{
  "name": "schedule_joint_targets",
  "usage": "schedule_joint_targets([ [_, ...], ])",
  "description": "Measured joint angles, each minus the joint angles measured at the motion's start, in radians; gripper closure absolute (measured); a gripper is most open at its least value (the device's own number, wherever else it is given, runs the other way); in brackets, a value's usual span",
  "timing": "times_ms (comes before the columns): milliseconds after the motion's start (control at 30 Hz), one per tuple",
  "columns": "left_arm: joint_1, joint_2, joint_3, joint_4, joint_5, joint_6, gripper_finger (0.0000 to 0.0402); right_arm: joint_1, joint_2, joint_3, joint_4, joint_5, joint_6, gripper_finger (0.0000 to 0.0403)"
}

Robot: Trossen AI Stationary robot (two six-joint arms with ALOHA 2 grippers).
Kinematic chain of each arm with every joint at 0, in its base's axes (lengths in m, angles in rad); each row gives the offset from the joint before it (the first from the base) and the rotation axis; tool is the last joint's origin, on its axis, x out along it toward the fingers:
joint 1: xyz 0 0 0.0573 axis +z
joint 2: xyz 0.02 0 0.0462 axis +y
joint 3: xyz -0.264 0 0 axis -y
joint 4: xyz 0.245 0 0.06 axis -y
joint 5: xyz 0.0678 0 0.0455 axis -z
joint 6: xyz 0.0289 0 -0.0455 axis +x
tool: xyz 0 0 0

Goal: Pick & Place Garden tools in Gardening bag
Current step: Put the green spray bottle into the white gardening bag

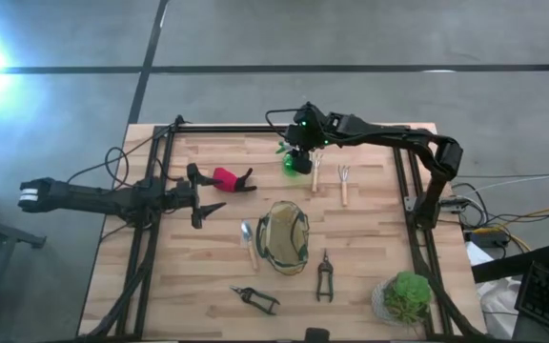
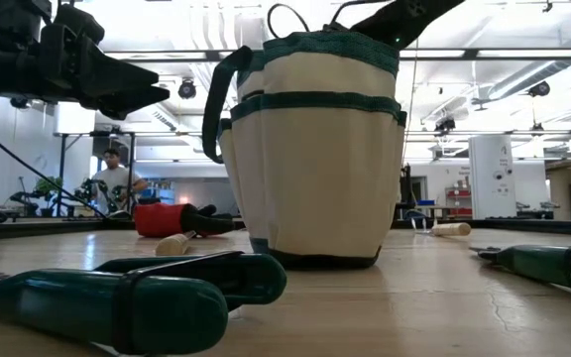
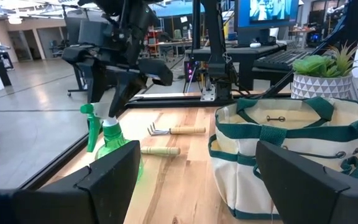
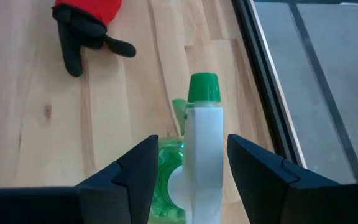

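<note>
A wooden desk (image 1: 370, 238) carried scattered garden tools around a round khaki gardening bag (image 1: 285, 237) with dark green trim, which stood upright near the desk's middle.

The right tool (image 1: 298, 157) hung near the far edge of the desk, directly over a green spray bottle (image 4: 194, 155) with a white top. Its two dark fingers (image 4: 126, 174) stood apart on either side of the bottle's white head, close beside it but with a gap showing on each side, so the bottle was straddled and not clamped. The bottle stood upright on the desk.

Just beside the bottle, toward the right edge, lay two wooden-handled forks (image 1: 331, 178), side by side. A red-and-black glove (image 1: 229, 179) lay left of the bottle, toward the left edge.

The left tool (image 1: 208, 195) hovered by the left side of the desk with its fingers spread wide and empty, just beside the red-and-black glove and near the bag.

A wooden-handled trowel (image 1: 249, 244) lay touching or just beside the bag's left side. Two green-handled pruners (image 1: 324, 277) lay between the bag and the near edge. A potted plant (image 1: 405, 297) sat in the near right corner.
</note>
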Motion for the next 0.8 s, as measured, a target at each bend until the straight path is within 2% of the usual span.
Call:
schedule_joint_targets([
  [267, 0.0, 0.0, 0.0, 0.0, 0.0, 0.0, 0.008, -0.003, 0.016, 0.0, 0.017, 0.008, 0.002, 0.0231],
  [400, 0.0, 0.0, 0.0, 0.0, 0.0, 0.0, 0.008, -0.003, 0.017, 0.0, 0.014, 0.008, 0.001, 0.0263],
  [667, 0.0, 0.0, 0.0, 0.0, 0.0, 0.0, 0.008, -0.003, 0.015, 0.0, 0.015, 0.004, -0.004, 0.0361],
  [800, 0.0, 0.0, 0.0, 0.0, 0.0, 0.0, 0.008, -0.003, 0.015, 0.001, 0.013, 0.0, -0.003, 0.0362],
])
